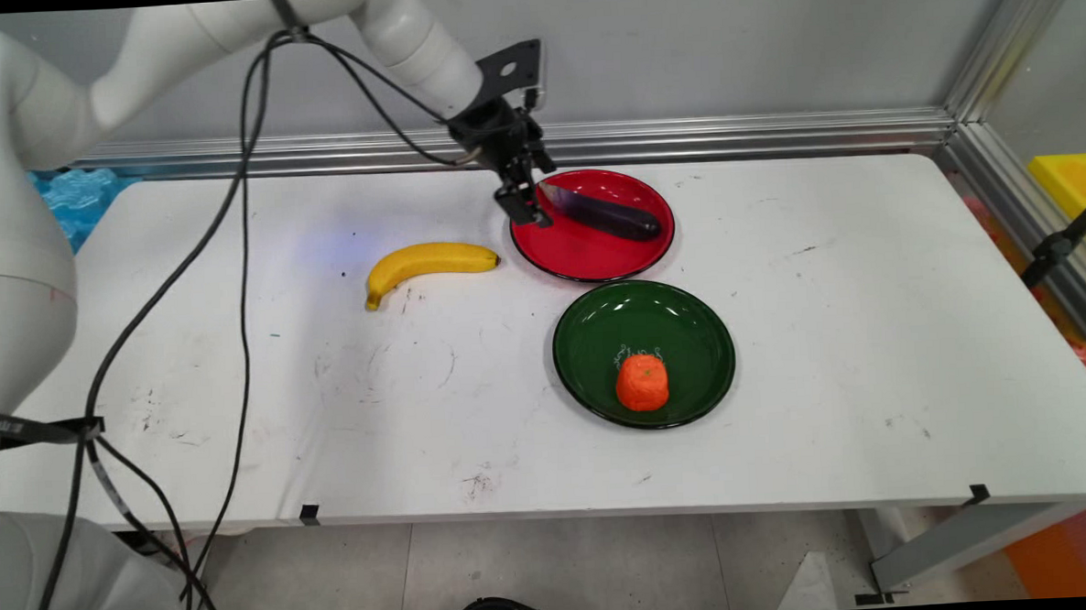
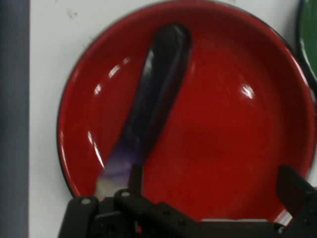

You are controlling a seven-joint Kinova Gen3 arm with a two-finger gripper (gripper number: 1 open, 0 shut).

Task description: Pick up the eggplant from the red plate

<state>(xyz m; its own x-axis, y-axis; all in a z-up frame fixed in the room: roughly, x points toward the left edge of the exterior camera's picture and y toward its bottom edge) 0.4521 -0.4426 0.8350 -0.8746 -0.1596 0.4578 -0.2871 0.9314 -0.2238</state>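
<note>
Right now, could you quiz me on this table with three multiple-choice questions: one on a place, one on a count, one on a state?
1. Where is the orange fruit? A on the bare table; B in the green plate; C on the floor.
2. How many plates are there? A one; B two; C three.
3. The gripper is: A open; B shut on the fruit; C shut on a plate's rim.

Answers: B, green rim surrounds it. B, a red plate and the green one. A, its fingers stand wide apart over the red plate, beside the eggplant.
</note>
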